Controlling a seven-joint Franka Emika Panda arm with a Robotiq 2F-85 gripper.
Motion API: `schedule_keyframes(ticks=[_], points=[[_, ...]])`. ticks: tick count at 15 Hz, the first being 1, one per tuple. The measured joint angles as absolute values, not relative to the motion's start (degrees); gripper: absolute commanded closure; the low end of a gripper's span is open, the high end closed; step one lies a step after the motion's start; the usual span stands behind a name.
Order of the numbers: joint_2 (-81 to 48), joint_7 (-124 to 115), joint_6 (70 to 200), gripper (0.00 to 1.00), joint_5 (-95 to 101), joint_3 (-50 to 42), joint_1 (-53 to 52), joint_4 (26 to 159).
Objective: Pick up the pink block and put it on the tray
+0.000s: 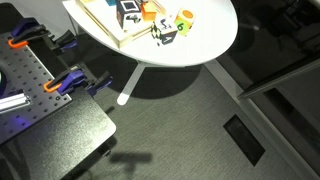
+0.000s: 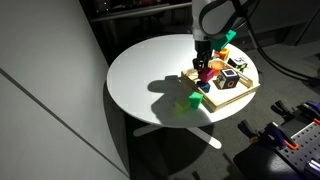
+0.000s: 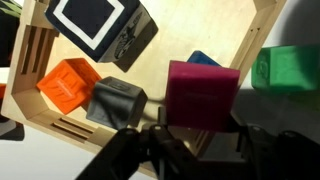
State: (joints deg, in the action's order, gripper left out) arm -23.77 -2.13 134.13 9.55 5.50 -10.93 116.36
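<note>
The fingers [image 3: 125,155] are pinching the small pink-magenta cube [image 3: 203,95] by flat sides above the light wooden tray [image 3: 35,60]; probably light, rigid.

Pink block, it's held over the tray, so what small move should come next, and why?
Probably lower it a little before opening the jaws. In the wrist view the pink block appears gripped above the tray, beside the dark cube, with a blue cube close behind.
</note>
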Motion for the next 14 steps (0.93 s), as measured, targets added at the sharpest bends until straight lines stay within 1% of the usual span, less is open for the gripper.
schedule_keyframes(ticks=[3,4,5,7,8,14], points=[[-22.15,-2.16,136.92,0.68,9.55,4.77,-9.74,119.32],[-21.68,-2.17,137.69,0.18,9.55,4.6,-9.49,120.11],[-21.18,-2.18,138.3,0.17,9.55,4.47,-9.3,120.87],[-20.28,-2.23,138.82,0.04,9.55,4.32,-9.1,122.12],[-19.79,-2.27,139.01,0.0,9.55,4.31,-9.09,122.66],[-15.55,-2.47,140.16,0.0,9.53,4.83,-9.27,125.91]])
